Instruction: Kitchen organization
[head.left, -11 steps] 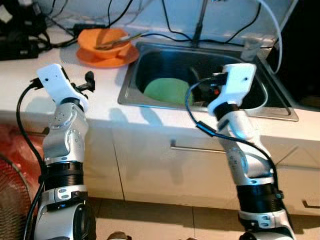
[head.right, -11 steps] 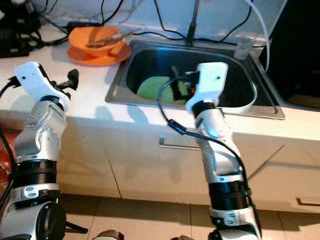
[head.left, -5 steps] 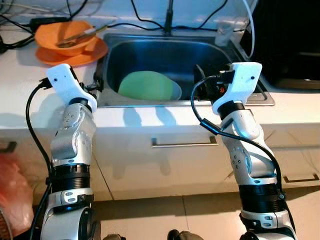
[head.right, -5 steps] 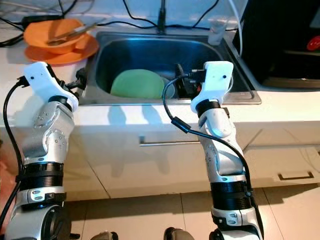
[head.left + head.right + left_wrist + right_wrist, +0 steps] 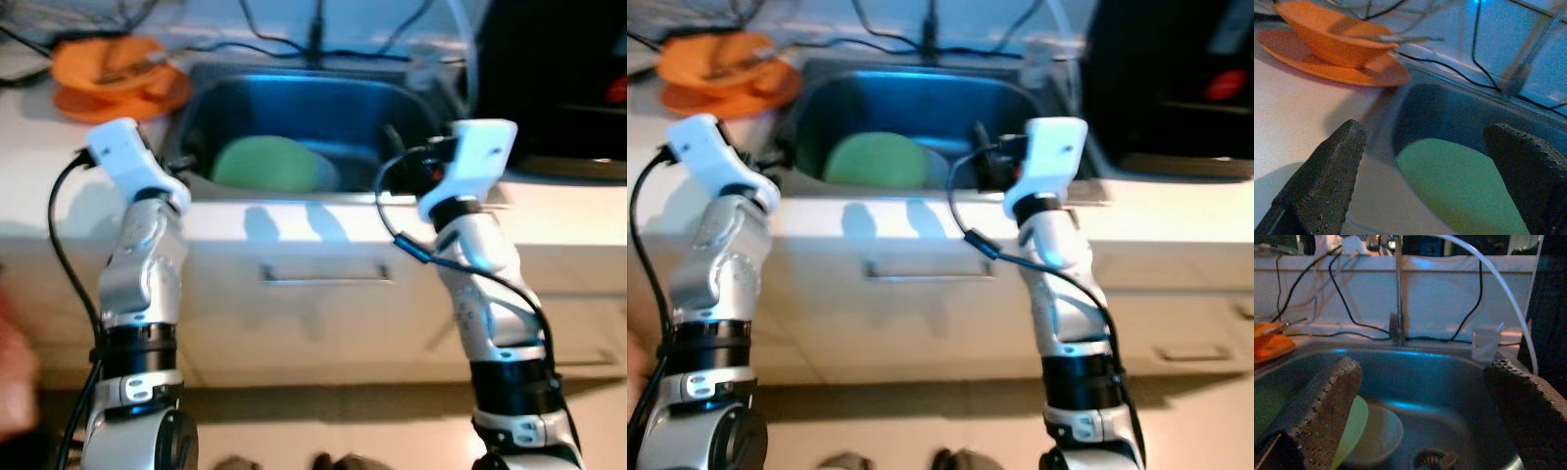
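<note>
Both claws are released, fingers spread and holding nothing: the right claw hangs over the sink, the left claw above the sink's near-left rim. The green plate leans inside the basin against a pale bowl. The head views are blurred, so a reach now risks knocking the rim, or pinching the tilted plate badly and dropping it. An orange bowl sits on its orange plate on the table.

Orange plate on white counter
</note>
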Robot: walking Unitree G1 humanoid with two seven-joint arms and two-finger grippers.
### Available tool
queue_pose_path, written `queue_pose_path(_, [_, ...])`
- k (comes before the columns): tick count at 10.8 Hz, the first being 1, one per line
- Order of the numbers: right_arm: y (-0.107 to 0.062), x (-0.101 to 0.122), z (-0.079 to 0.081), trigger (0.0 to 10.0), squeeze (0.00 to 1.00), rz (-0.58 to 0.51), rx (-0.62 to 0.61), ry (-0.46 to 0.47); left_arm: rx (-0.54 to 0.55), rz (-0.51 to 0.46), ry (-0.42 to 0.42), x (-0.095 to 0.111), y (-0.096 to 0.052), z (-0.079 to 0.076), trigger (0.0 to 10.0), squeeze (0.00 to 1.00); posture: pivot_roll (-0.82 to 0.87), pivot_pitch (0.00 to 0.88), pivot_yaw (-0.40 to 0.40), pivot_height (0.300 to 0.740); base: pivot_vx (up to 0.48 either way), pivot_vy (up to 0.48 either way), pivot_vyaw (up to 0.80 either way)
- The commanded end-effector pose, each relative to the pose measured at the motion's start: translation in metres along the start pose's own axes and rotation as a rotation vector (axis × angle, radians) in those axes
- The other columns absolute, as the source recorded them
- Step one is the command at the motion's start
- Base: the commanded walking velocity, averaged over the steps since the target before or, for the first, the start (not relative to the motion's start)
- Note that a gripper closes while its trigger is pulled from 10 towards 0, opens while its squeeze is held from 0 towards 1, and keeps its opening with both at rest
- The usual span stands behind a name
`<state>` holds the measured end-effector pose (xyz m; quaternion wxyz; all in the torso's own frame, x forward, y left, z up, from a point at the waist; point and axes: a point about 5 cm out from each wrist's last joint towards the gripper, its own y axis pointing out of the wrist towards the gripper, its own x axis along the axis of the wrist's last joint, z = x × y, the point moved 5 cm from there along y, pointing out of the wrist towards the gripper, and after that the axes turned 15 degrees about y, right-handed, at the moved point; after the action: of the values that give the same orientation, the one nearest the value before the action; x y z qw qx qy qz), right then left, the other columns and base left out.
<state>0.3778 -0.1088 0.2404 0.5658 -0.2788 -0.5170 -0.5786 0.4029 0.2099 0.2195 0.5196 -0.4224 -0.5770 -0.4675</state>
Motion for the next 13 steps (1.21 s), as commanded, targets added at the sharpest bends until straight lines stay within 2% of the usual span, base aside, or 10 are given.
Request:
queue_pose_path(1, [0.001, 0.006, 0.003, 10.0, 0.00, -0.022, 0.011, -0.014, 0.011, -0.003, 0.001, 0.002, -0.001, 0.002, 10.0, 0.00, -0.03, 0.089, -0.049, 0.740, 0.000, -0.472, 0.00])
queue_pose_path(5, [0.002, 0.007, 0.005, 10.0, 0.00, -0.027, 0.027, -0.038, 0.036, -0.040, -0.026, 0.009, -0.003, 0.008, 10.0, 0.00, -0.03, 0.084, -0.053, 0.740, 0.000, 0.000, 0.00])
queue_pose_path(7, [0.002, 0.008, 0.007, 10.0, 0.00, -0.036, 0.040, -0.046, 0.022, -0.065, -0.015, 0.015, -0.003, 0.004, 10.0, 0.00, -0.03, 0.083, -0.056, 0.740, 0.000, 0.000, 0.63])
queue_pose_path(13, [0.003, 0.008, 0.007, 10.0, 0.00, -0.039, 0.036, -0.043, 0.007, -0.054, -0.019, 0.012, -0.003, 0.001, 10.0, 0.00, -0.03, 0.078, -0.057, 0.740, 0.000, 0.452, 0.00])
